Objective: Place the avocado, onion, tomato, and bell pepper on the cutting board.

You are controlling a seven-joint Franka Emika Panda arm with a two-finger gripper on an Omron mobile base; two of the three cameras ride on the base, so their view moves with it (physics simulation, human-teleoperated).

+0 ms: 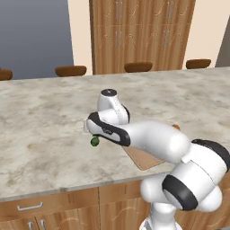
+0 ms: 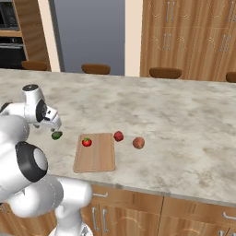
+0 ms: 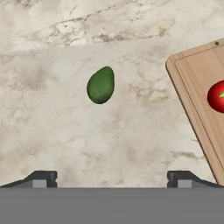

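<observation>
The avocado (image 3: 100, 85) lies on the marble counter (image 2: 184, 115), just off the cutting board (image 2: 95, 152) and apart from its edge. 1 tomato (image 2: 86, 142) sits on the board near a corner. A dark red ball (image 2: 119, 136) rests beside the board's far edge, the onion (image 2: 138, 143) near it. The jaws (image 3: 112, 178) are spread wide above the avocado, holding nothing.

- Marble counter (image 2: 184, 120) spans the room, wood drawers (image 1: 49, 206) with metal handles below its near edge.
- Brown stools (image 2: 96, 69) line the far side.
- Tall wooden cabinets (image 1: 143, 31) behind.
- Oven (image 2: 10, 20) far left.
</observation>
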